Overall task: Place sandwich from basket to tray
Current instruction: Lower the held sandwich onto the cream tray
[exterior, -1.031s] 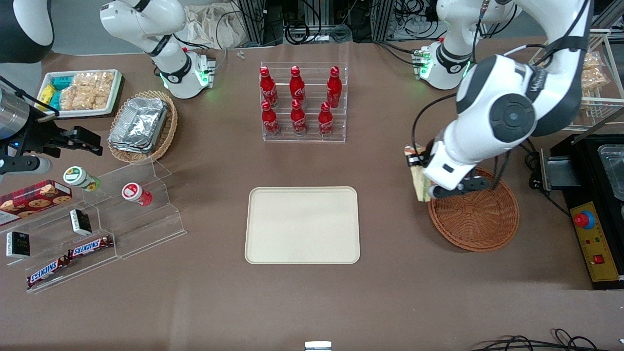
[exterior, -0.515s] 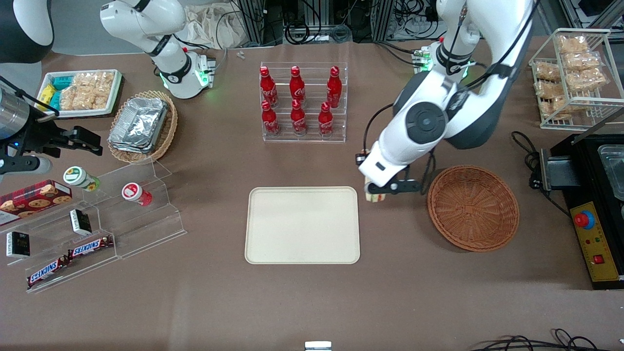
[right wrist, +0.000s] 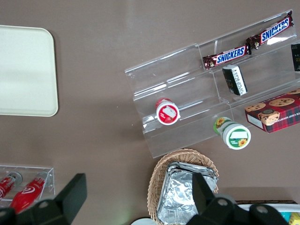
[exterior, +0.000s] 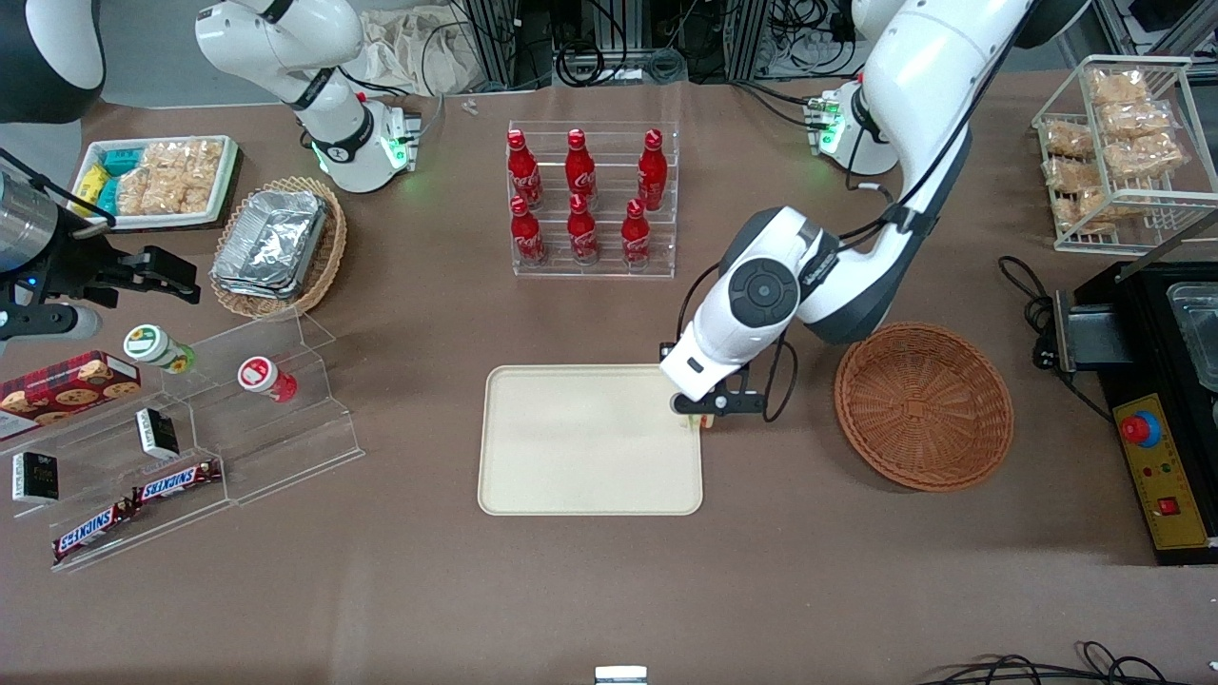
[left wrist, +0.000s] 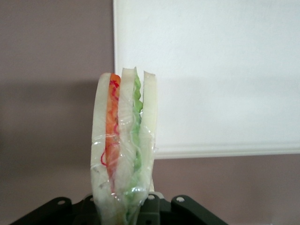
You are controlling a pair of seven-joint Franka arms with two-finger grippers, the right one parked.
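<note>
— What is seen of the sandwich (left wrist: 124, 145)?

— Three pale slices of bread are seen, with an orange-red layer and a green layer packed between them. Clear wrap is pulled tight around it all.

— Where is it held?

— It is held in the gripper (exterior: 702, 411), whose jaws are closed on one end of it. It is kept up in the air over the edge of the tray (exterior: 571, 447) that lies toward the working arm's end of the table (exterior: 609, 590), close to the tray's corner there. In the front view, only a small bit of it can be seen under the arm.

— What is in the basket (exterior: 923, 406)?

— Nothing is seen inside it. Only its red-brown woven bottom is shown. The flat cream tray is bare too.

— Which way is the sandwich pointed?

— In the left wrist view, its long side is stretched straight out from the jaws. The cut side with the layers is turned to the camera. The free end is pointed away from the gripper, over the tray's rim.
</note>
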